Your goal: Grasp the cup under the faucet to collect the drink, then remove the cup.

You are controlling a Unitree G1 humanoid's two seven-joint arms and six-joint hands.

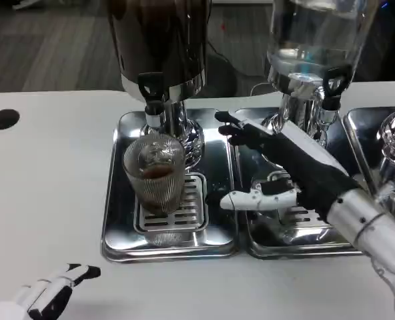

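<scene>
A ribbed clear glass cup (156,175) stands on the drip grate under the black faucet (152,90) of the dark drink dispenser (159,40). A little brown drink lies in its bottom. My right hand (281,170) hovers just right of the cup with its fingers spread, holding nothing and not touching the glass. My left hand (51,297) hovers at the bottom left above the table, fingers loosely apart and empty.
The cup's steel drip tray (117,227) adjoins a second tray (264,247) under a clear water dispenser (314,40). A third dispenser's tray (377,133) sits at the right edge. A black hole (3,119) marks the white table's left side.
</scene>
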